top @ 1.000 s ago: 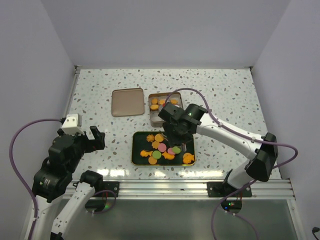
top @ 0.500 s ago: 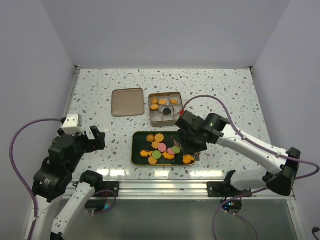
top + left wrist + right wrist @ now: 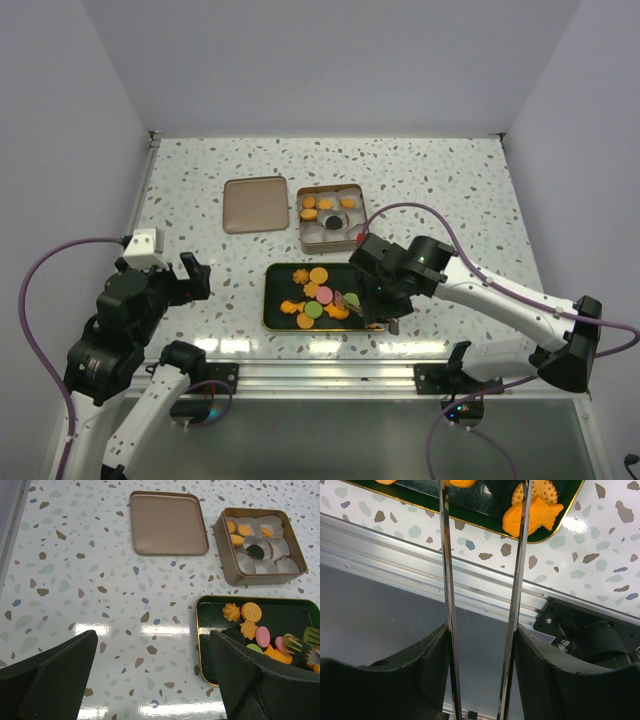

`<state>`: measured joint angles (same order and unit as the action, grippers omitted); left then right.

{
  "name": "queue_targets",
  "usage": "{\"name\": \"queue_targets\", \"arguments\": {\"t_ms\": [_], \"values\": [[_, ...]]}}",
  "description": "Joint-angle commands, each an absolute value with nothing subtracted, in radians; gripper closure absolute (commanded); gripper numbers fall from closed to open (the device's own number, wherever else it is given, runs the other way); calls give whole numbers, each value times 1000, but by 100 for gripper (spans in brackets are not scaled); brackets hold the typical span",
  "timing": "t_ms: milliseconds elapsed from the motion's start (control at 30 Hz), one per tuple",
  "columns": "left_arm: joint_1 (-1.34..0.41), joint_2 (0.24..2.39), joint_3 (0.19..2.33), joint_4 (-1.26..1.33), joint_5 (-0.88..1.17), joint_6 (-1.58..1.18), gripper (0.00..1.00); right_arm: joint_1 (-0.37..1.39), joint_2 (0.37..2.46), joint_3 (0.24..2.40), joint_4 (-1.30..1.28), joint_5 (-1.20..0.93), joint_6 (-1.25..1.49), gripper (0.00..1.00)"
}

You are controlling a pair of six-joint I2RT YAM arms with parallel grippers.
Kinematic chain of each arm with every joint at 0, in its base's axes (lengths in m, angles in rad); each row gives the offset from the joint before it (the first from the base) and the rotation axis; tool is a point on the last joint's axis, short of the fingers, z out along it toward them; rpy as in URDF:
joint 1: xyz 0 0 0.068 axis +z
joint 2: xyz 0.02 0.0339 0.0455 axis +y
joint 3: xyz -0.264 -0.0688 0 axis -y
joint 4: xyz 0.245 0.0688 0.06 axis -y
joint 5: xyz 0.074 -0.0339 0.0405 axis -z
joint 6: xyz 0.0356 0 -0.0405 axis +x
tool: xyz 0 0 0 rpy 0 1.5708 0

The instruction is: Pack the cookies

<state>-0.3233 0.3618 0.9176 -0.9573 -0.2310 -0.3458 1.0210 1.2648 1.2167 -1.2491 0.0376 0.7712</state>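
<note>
Top external view: the cookies are seen mostly on a dark, gold-rimmed tray at lower centre, with a few orange ones set in paper cups inside the square tin just above it. The tin's lid is laid flat to the left of the tin. The right gripper is held over the tray's right end and is clamped on metal tweezers, whose blades are seen spread apart. A fish-shaped cookie is crossed by one blade in the right wrist view; contact cannot be told. The left gripper is held at the lower left, off the tray, with its jaws spread wide and nothing between them.
</note>
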Motion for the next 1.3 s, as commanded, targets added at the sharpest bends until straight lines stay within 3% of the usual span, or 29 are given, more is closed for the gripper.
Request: {"name": "queue_targets", "arguments": {"t_ms": [0, 400, 1000, 1267], "values": [[-330, 350, 913, -905, -230, -321, 0, 1029, 1243, 1203, -1250, 21, 792, 46], [-330, 341, 913, -907, -233, -321, 0, 1034, 1232, 1124, -1226, 31, 802, 47], [-330, 354, 911, -907, -230, -319, 0, 1034, 1261, 1187, -1219, 64, 796, 59], [-330, 353, 911, -904, -229, -319, 0, 1034, 1293, 1265, -1264, 113, 788, 55]]}}
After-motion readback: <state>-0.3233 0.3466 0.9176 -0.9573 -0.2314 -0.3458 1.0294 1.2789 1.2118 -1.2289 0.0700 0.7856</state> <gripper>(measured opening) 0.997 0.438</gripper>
